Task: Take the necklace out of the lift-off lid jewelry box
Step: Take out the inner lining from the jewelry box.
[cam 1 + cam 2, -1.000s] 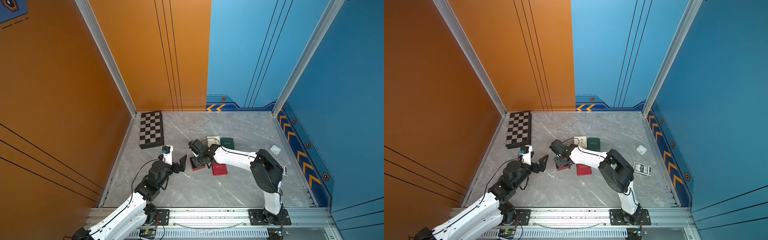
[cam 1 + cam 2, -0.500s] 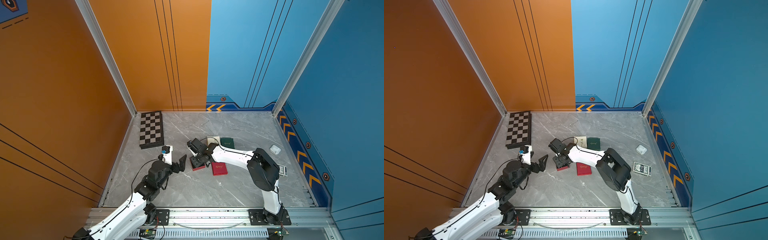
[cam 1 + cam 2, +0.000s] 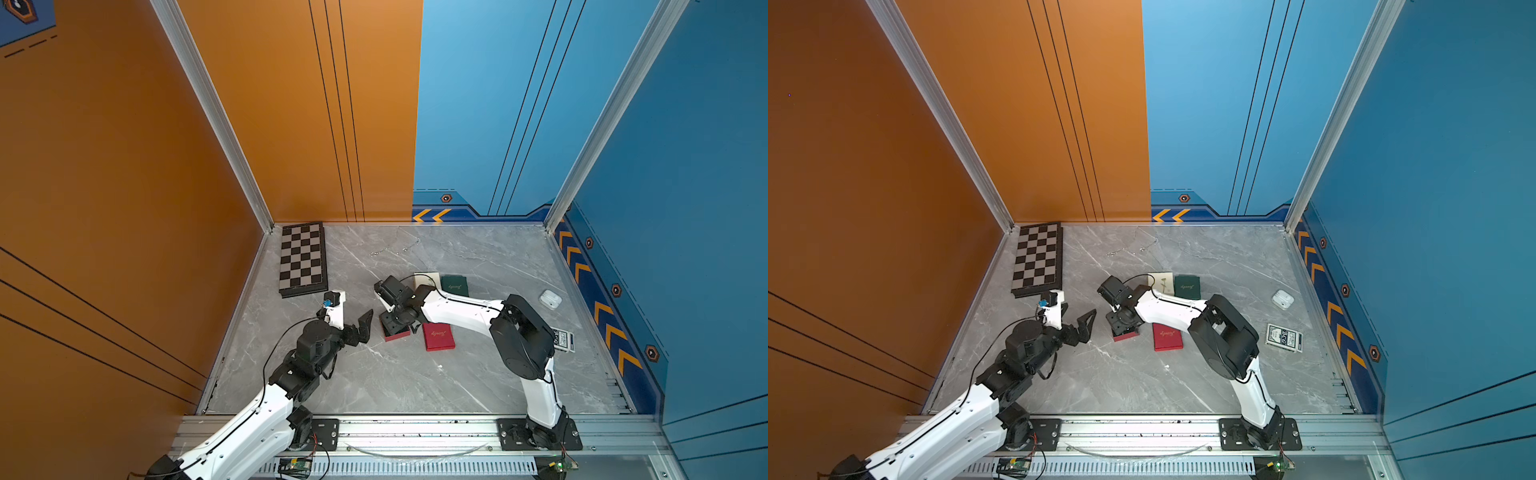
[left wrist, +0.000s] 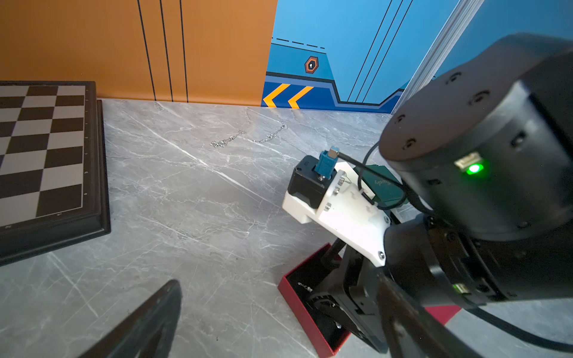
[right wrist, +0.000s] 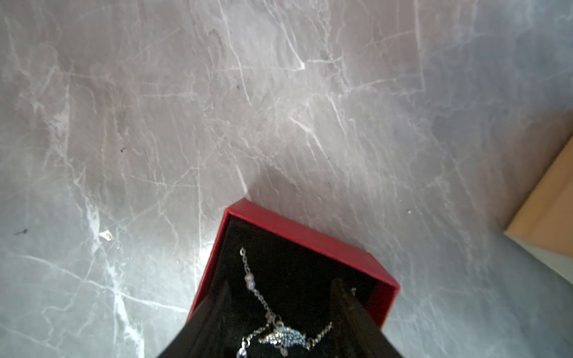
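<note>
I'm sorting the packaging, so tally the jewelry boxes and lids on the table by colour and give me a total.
Red: 2, the open box holding the necklace and the lid beside it
Green: 1, the green box
Cream: 1, the cream box
Total: 4

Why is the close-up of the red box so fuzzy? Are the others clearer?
Right wrist view: the silver necklace and red cardboard jewelry box blur, probably too near the lens, and the grey marble table looks hazy. Left wrist view: sharp, but a green light flares. Both top views: evenly lit, crisp.
</note>
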{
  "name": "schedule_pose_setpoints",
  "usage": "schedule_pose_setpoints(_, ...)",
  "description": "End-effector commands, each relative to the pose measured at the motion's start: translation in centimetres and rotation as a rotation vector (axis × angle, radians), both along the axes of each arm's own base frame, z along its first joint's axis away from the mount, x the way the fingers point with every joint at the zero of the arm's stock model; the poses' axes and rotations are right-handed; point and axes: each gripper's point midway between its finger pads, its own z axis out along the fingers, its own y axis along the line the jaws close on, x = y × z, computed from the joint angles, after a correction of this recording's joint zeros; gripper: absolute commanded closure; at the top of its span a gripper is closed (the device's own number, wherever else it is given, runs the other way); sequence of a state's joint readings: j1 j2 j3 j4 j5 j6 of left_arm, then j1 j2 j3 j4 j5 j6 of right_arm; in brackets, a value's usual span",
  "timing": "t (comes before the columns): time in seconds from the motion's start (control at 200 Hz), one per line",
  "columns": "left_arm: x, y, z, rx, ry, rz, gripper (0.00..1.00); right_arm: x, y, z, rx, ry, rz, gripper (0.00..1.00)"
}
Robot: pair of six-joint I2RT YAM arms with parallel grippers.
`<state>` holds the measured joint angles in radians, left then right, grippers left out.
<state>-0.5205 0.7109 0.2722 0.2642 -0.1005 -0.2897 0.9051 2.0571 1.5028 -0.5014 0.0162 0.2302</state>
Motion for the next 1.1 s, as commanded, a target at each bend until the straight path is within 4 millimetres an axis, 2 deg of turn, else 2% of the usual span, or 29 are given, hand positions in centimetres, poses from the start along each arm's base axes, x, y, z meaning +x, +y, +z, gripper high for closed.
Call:
schedule_pose_setpoints(0.0,0.2,-0.1,1.0,-0.022,-0.008,-0.008,0.02,-0.2,-0.4,-2.0,-0.047,0.053,0.012,0.41)
schedule_pose_setpoints(0.235,0.3,-0.1,0.9,-0.022,-0.004,-0.008,0.01,-1.1,-1.0,-4.9,-0.096,0.131,-0.018,0.43)
schedule_pose_setpoints(0.305,0.4,-0.2,0.9,-0.02,0.0,-0.011,0.01,-1.5,-1.2,-5.6,-0.101,0.157,-0.027,0.52)
schedule_pose_setpoints(0.415,0.4,-0.4,0.9,-0.024,0.006,-0.023,0.01,-1.6,-1.2,-5.5,-0.093,0.167,-0.032,0.66)
schedule_pose_setpoints(0.47,0.5,-0.5,0.9,-0.024,0.009,-0.026,0.0,-1.4,-1.1,-5.0,-0.082,0.161,-0.035,0.73)
schedule_pose_setpoints(0.591,0.8,-0.6,1.0,-0.017,0.033,-0.021,0.04,-0.7,-0.9,-3.3,-0.048,0.136,-0.046,0.79)
schedule_pose_setpoints(0.741,1.1,-1.2,1.0,-0.006,0.067,-0.044,0.07,0.4,-0.6,-0.4,0.01,0.092,-0.063,0.82)
schedule_pose_setpoints(0.801,1.2,-1.3,1.0,-0.008,0.073,-0.044,0.07,0.6,-0.8,0.0,0.014,0.083,-0.068,0.83)
schedule_pose_setpoints(0.816,1.2,-1.3,1.1,-0.01,0.074,-0.042,0.07,0.8,-0.7,1.3,0.037,0.065,-0.069,0.83)
schedule_pose_setpoints(0.851,1.3,-1.3,1.3,-0.016,0.074,-0.039,0.07,1.0,-0.7,2.1,0.052,0.056,-0.073,0.83)
schedule_pose_setpoints(1.091,1.2,-1.4,1.7,-0.015,0.104,-0.045,0.08,1.6,-0.9,5.3,0.141,0.033,-0.089,0.85)
